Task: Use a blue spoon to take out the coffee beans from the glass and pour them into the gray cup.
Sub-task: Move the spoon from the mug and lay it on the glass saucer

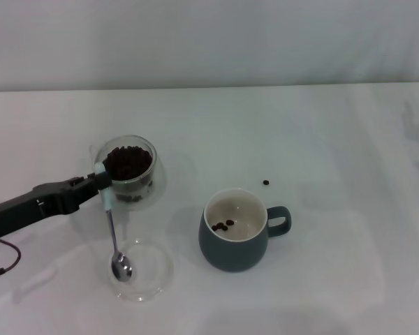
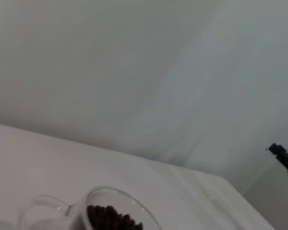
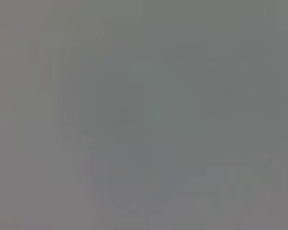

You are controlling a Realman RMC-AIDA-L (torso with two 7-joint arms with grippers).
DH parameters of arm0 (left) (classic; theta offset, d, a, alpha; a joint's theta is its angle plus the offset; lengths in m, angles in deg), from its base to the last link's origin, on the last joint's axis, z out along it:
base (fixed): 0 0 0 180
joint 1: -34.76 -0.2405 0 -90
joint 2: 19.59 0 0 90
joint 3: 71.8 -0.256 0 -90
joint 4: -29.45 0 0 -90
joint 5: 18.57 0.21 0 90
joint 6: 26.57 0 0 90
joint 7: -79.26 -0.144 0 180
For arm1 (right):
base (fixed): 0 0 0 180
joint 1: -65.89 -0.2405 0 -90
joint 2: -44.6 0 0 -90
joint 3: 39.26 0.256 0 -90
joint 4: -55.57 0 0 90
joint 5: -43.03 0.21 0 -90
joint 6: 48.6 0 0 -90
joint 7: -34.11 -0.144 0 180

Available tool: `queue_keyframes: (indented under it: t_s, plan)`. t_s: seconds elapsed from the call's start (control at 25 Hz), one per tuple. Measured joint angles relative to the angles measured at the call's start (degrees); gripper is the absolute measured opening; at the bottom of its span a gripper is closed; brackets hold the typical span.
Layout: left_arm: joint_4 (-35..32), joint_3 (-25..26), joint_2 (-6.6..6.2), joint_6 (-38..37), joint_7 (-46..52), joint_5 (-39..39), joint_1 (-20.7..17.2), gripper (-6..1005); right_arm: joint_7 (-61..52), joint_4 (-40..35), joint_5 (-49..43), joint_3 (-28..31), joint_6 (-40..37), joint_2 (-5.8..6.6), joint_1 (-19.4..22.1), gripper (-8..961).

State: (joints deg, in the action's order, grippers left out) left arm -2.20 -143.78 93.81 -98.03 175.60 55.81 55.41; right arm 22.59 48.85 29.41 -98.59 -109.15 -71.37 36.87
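Blue spoon (image 1: 112, 227) hangs apparently vertical, bowl down, in left gripper (image 1: 102, 183).

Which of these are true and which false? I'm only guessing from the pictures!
1. The left hand holds the blue spoon by its handle. True.
2. The gray cup is empty. False: a few coffee beans lie inside.
3. The spoon's bowl hangs over the shallow glass dish. True.
4. The glass is empty. False: it holds a heap of beans.
5. One stray bean lies on the table. True.
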Motion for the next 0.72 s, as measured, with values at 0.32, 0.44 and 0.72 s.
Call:
queue_keyframes:
  t_s: [0.32,0.44,0.72]
  plan:
    - [1.73,-0.31,0.34,1.15,-0.02,0.49,0.91,138,0.0,0.04,-0.21,0.0,0.0,-0.08,0.56,472]
    - [3.21,-0.34,0.55,1.16,-0.08,1.57,2.22,141,0.0,0.04,-0.25,0.0,0.0,-0.08,0.59,472]
    - [5.32,-0.44,1.74,1.4,-0.1,5.22,5.01,146,0.01,0.52,-0.35,0.0,0.0,-0.05,0.59,472]
